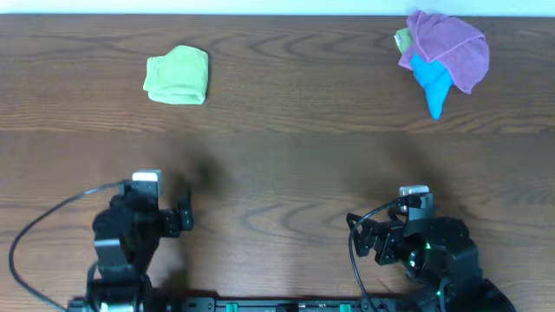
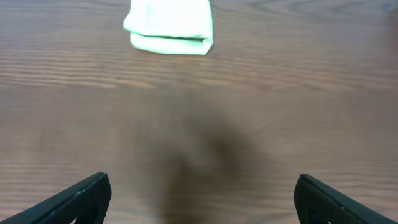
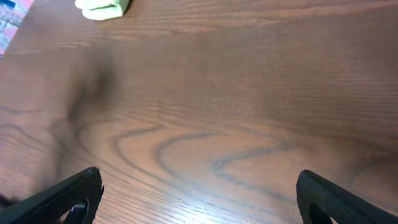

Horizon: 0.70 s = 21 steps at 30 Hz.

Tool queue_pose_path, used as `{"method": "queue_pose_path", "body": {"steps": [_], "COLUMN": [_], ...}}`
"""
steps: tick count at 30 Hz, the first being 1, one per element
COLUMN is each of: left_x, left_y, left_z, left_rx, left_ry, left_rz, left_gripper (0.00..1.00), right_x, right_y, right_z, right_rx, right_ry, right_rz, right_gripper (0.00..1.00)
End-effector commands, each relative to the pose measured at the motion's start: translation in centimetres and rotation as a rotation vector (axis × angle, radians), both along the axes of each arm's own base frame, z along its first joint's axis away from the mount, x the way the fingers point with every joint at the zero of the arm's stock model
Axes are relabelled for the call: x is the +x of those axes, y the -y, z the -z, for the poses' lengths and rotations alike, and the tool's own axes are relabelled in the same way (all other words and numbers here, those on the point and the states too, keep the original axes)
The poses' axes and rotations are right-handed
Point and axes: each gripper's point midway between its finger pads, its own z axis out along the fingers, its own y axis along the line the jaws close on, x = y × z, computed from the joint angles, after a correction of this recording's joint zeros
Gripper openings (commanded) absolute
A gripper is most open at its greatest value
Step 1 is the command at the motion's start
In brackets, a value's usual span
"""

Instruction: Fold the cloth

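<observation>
Wood-grain bench [image 1: 286, 156], pale wall strip [image 1: 260, 7] behind. Far-L: green folded cloth [image 1: 178, 75], long axis approx L-R. L claw [image 2: 202, 194] & R claw [image 3: 199, 194]: fingers apart.

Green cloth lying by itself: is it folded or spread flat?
Folded. The green cloth is a compact pad with layered edges showing.

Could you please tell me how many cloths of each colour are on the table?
Green: 2, folded green cloth and partly hidden green cloth
Purple: 1, purple cloth
Blue: 1, blue cloth
Total: 4
</observation>
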Motion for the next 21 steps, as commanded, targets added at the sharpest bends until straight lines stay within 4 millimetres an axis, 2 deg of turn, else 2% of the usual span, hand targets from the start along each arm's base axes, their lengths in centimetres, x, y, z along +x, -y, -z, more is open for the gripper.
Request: {"method": "queue_pose_path", "body": {"steps": [1,12,21], "left_x": [-0.5,-2.2,-3.5], "left_y": [-0.6,-2.9,-3.0], "left_z": [0.9,3.3,4.4], "left_rx": [0.055,0.127,0.133], "left_ry": [0.031,-0.002,-0.042], "left_rz": [-0.011,-0.13,-0.136], "left_gripper": [0.95,0.95,0.95], "right_x": [0.1,0.1,0.1], "right_y": [0.2,0.2,0.2], "right_z": [-0.1,-0.1,-0.1], "right_rx": [0.012,0.012,0.012], "right_ry": [-0.001,-0.001,-0.001], "right_rz": [0.019,0.019,0.019], "right_gripper": [0.99,0.99,0.99]}}
